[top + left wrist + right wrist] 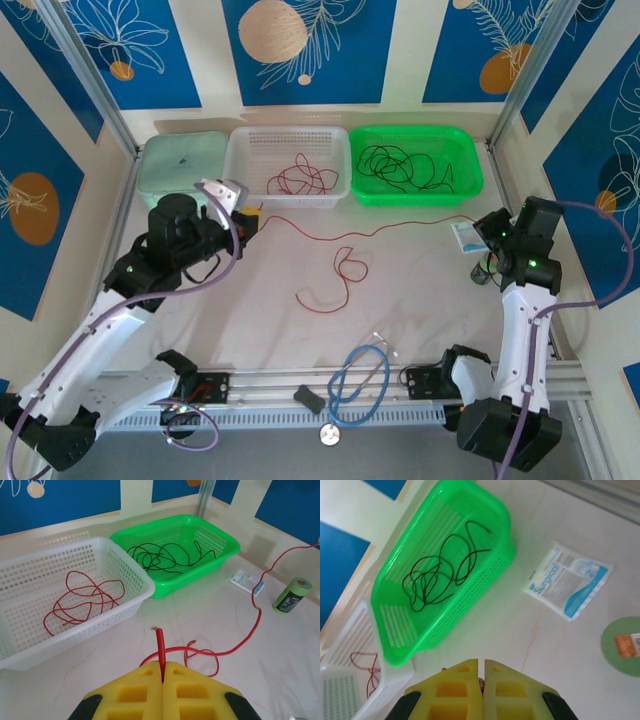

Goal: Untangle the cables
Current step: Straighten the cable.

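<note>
Red cable (340, 237) spans the table (430, 310) left to right, its long axis joining my grippers; a separate red strand lies nearer the left one. At the far side, the white basket (290, 131) holds a red strand (300, 178) and the green basket (415, 130) a black strand (405, 165). My left gripper (162, 672) is clamped on the cable's left end, plain in its wrist view. My right gripper (481, 667) is closed, seemingly on the right end; the pinch barely shows.

Glossy perforated plastic green basket (222, 555) and white basket (100, 622); matt table (200, 610).
</note>
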Robot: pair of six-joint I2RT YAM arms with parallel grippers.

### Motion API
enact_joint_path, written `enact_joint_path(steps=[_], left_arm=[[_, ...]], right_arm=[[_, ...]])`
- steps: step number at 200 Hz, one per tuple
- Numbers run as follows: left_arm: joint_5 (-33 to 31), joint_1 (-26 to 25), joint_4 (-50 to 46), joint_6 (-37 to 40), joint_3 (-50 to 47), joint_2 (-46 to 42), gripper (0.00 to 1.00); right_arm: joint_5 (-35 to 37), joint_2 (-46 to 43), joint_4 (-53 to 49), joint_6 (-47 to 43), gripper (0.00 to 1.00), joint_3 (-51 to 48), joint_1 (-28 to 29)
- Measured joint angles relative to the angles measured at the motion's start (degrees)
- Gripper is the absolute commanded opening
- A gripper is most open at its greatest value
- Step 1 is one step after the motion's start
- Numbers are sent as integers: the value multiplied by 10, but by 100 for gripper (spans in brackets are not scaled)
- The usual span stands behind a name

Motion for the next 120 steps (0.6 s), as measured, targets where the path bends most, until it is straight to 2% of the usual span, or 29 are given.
enact_joint_path(steps=[51, 120], left_arm=[[-21, 7, -38, 3, 10, -8, 0], [-119, 8, -62, 22, 27, -54, 0]], right_arm=[[-4, 15, 12, -14, 0, 0, -57], [-14, 18, 14, -26, 0, 0, -130]])
